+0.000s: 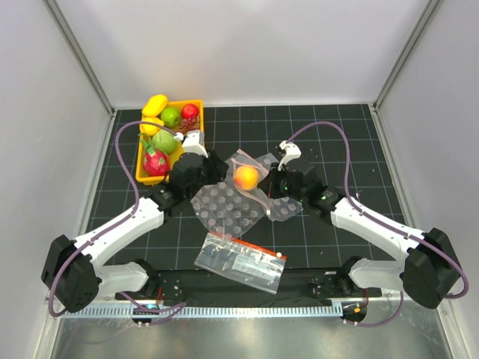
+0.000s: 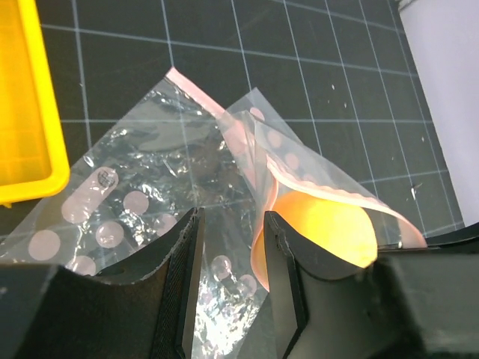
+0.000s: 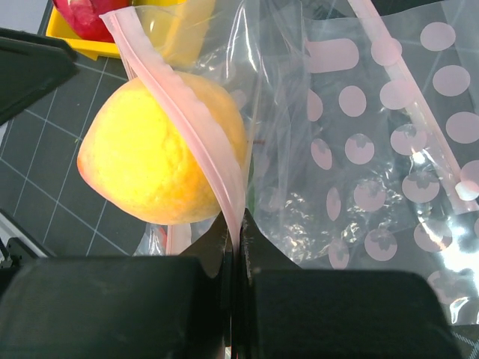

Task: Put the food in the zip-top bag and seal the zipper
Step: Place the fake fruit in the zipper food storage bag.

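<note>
My right pincer pressed together on zipper of zip-top bag, right of yellow bin. At bag mouth: orange peach. My left pincer spread, empty. Film thin, limp, slippery: I'd grip stiffer zipper strip. Peach light, matte, may roll.
</note>
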{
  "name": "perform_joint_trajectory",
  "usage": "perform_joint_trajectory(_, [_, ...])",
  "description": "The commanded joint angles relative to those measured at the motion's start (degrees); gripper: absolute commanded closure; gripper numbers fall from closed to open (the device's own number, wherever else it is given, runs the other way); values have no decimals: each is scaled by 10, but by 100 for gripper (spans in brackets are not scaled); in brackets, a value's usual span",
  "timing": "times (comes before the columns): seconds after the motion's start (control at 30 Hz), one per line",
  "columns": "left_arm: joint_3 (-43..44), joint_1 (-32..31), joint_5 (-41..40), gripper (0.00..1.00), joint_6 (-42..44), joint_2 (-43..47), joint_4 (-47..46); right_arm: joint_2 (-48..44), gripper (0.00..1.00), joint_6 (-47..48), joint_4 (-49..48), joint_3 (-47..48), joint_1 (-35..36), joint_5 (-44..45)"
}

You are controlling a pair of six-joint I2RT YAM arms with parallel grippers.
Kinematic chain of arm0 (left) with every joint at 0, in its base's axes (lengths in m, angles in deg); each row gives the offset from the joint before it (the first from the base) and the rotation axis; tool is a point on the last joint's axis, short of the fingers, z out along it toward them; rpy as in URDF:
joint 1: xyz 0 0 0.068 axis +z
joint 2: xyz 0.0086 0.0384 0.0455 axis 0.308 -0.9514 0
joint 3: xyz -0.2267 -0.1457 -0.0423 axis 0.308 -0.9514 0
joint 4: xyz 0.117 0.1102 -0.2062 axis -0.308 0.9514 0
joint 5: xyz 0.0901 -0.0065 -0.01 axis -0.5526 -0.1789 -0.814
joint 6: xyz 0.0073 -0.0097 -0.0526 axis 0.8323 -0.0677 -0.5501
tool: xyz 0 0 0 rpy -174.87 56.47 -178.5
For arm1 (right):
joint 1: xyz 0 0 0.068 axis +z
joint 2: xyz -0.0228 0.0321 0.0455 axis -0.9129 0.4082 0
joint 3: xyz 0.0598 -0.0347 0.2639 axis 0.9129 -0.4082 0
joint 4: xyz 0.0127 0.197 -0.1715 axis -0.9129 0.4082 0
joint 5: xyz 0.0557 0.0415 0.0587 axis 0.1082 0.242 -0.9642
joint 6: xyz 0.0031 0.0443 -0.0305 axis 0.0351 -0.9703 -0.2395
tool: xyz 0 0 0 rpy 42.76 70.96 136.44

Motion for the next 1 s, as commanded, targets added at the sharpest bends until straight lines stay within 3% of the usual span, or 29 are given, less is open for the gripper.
perform_joint_trajectory(0.0, [-6,6,40,59,8,-13,-55,-14,99,-6,-31,0,-3,-21])
perform_joint_trajectory(0.43, [-6,6,86,60,19,-45,-87,-9,99,-6,-31,1,-4,-28])
perform_joint_trajectory(0.97, [6,7,67,66,4,-56,-51,-13,99,-9,-32,1,-9,-30])
